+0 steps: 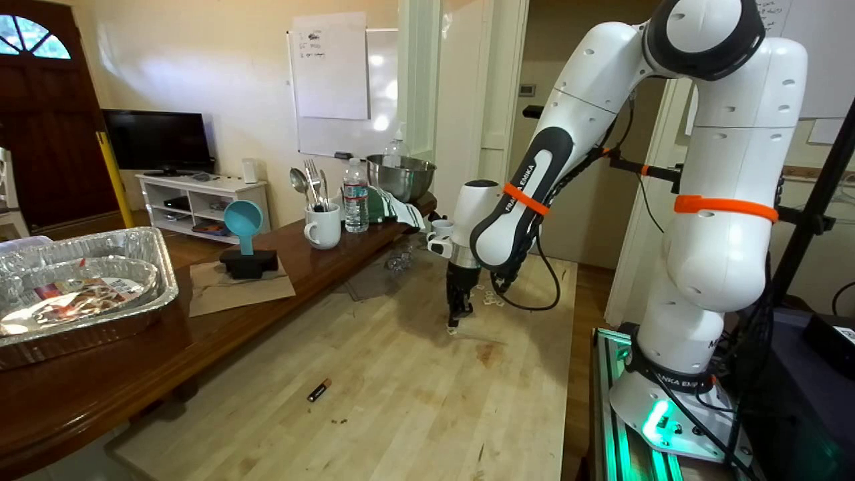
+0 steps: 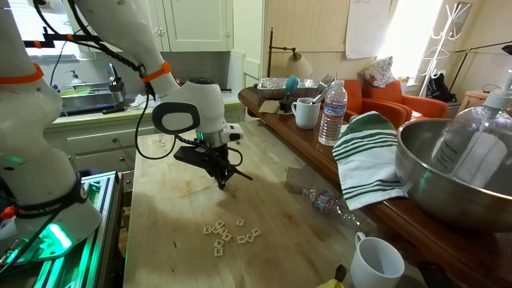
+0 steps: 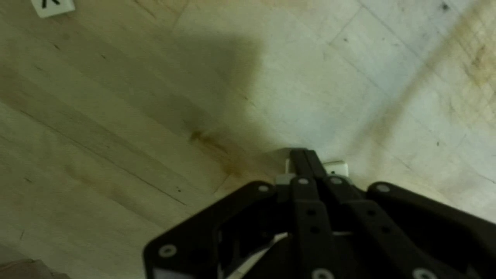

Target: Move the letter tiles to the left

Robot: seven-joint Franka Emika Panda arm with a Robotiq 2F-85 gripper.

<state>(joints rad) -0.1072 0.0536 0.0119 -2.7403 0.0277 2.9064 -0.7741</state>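
letter tiles (image 2: pixel 226 237) on tabletop (image 2: pixel 280 260) | cutlery (image 1: pixel 312 184) in mug (image 1: pixel 323 227), beside bottle (image 1: pixel 356 200)

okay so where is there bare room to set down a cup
Bare tabletop shows between the clustered letter tiles and the lying bottle, and between the battery and the hand. It's crowded among those tiles and around the steel bowl.

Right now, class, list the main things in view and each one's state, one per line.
Gripper: shut
Letter tiles: loose, most letters showing
Water bottle: upright, capped
Other bottle: lying on its side
Mug: upright, holding cutlery
Other mug: upright
Battery: lying on its side
Steel bowl: upright, holding a pump bottle
Towel: draped
Television: screen dark
Base light: glowing green
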